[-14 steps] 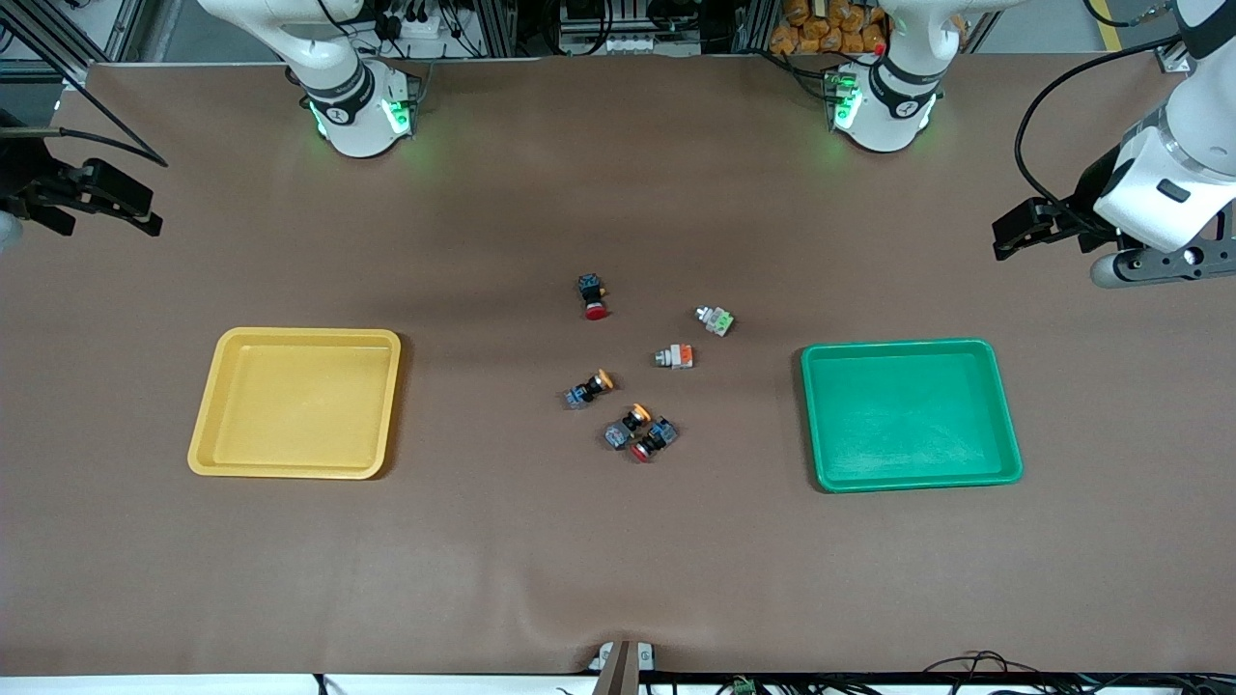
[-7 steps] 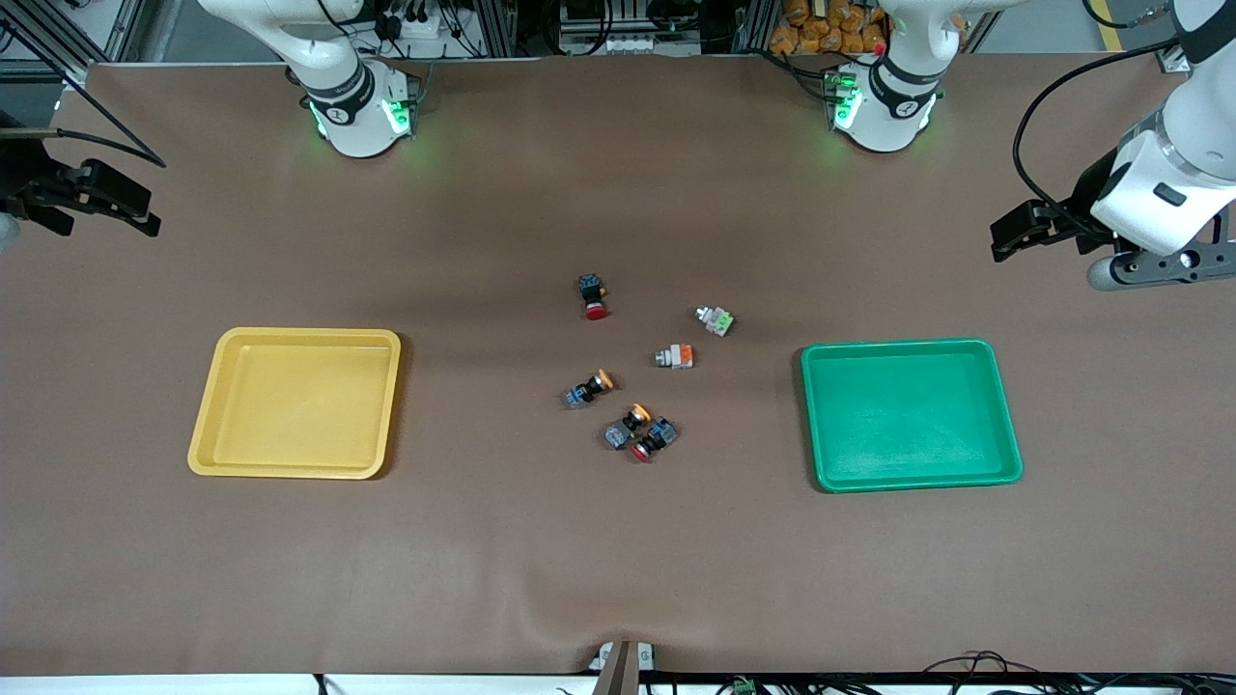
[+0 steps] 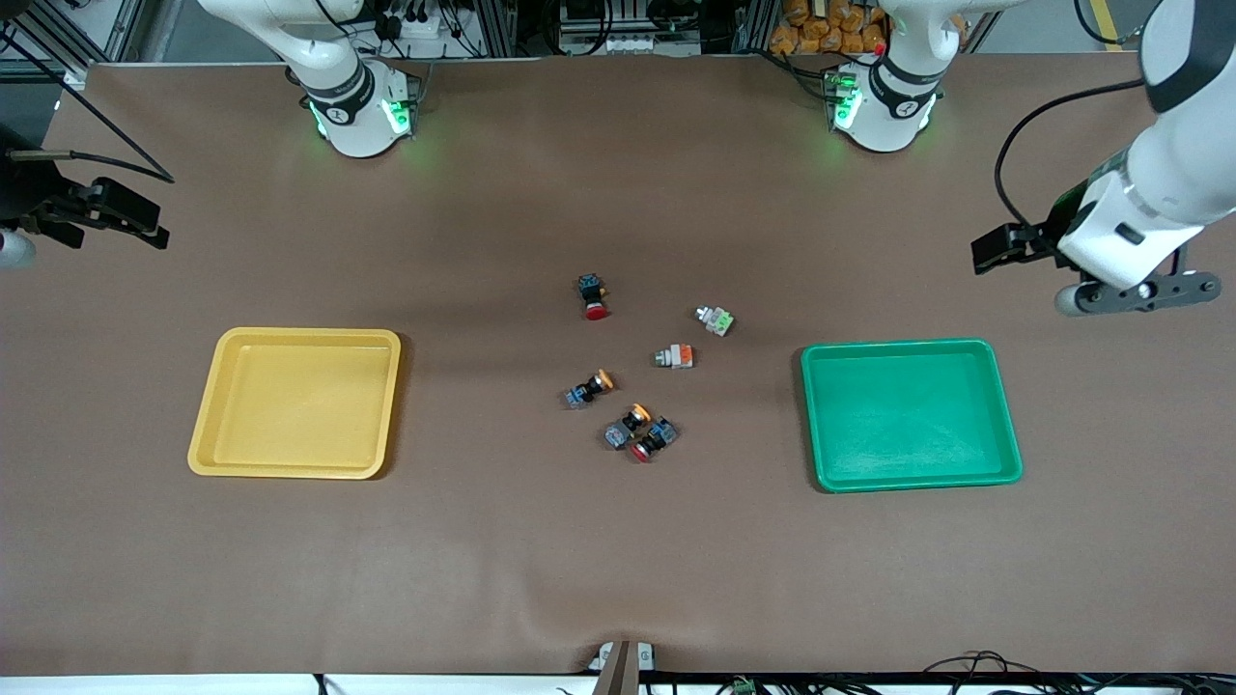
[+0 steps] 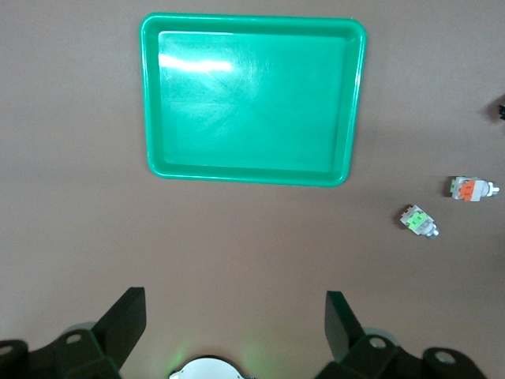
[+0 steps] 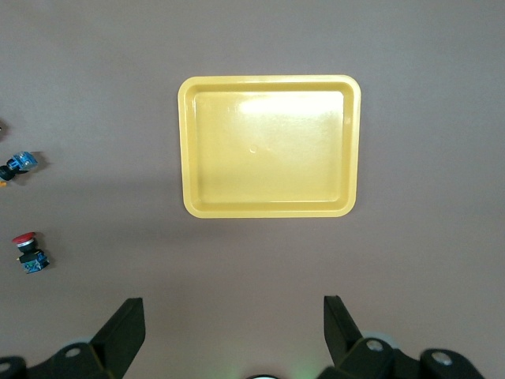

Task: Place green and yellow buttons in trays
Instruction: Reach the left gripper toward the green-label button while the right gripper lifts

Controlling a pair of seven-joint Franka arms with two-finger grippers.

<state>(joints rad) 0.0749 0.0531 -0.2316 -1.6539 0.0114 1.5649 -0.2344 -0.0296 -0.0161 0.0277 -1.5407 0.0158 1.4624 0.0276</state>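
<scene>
A brown worktop [image 3: 618, 560] carries everything. On it lie two shallow rectangular trays with rounded corners and raised rims: the yellow tray [image 3: 295, 403] toward the right arm's end, the green tray [image 3: 910, 414] toward the left arm's end, both with nothing in them.

The left pincer [image 4: 233, 320] hangs in the air over bare worktop at the left arm's end, its fingers spread wide and holding nothing. The right pincer [image 5: 230, 320] hangs over the worktop's edge at the right arm's end, fingers likewise spread wide with nothing between them.

Between the trays, well apart from both, sits a loose cluster of small push-button switches. The green-blocked button [image 3: 716, 319] has a silver-white body and lies on its side; the orange-blocked button [image 3: 675, 356], also silver-white, lies just beside it and nearer to the front camera. One yellow-capped button [image 3: 589, 389] has an orange-yellow round cap on a black-and-blue body; the second yellow-capped button [image 3: 626, 426] of the same look lies nearer still, touching a red-capped switch [image 3: 653, 440]. Another red-capped switch [image 3: 594, 296] lies alone, farthest from the front camera
</scene>
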